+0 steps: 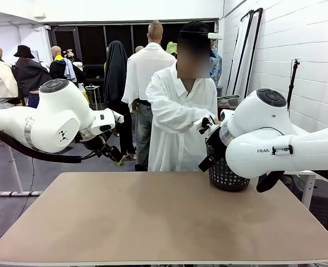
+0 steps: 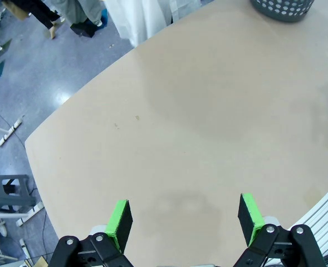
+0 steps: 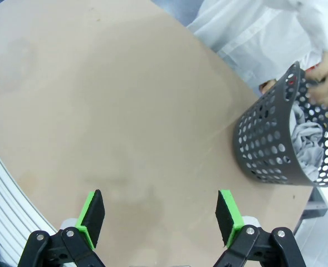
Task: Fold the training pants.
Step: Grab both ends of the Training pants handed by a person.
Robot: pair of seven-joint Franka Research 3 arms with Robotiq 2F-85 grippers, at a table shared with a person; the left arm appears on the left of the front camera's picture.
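The training pants lie bunched as light grey cloth inside a black mesh basket at the table's far right corner. A person's hand rests at the basket's rim. My right gripper hangs open above bare tabletop, short of the basket, with nothing between its green pads. Open as well, my left gripper hovers over the table's left part, far from the basket. From the front, both grippers, left and right, are raised above the table's far edge.
The tan table carries the basket at its far right. A person in a white shirt stands behind the far edge, hands toward the basket. A stool stands on the floor off the table's left side.
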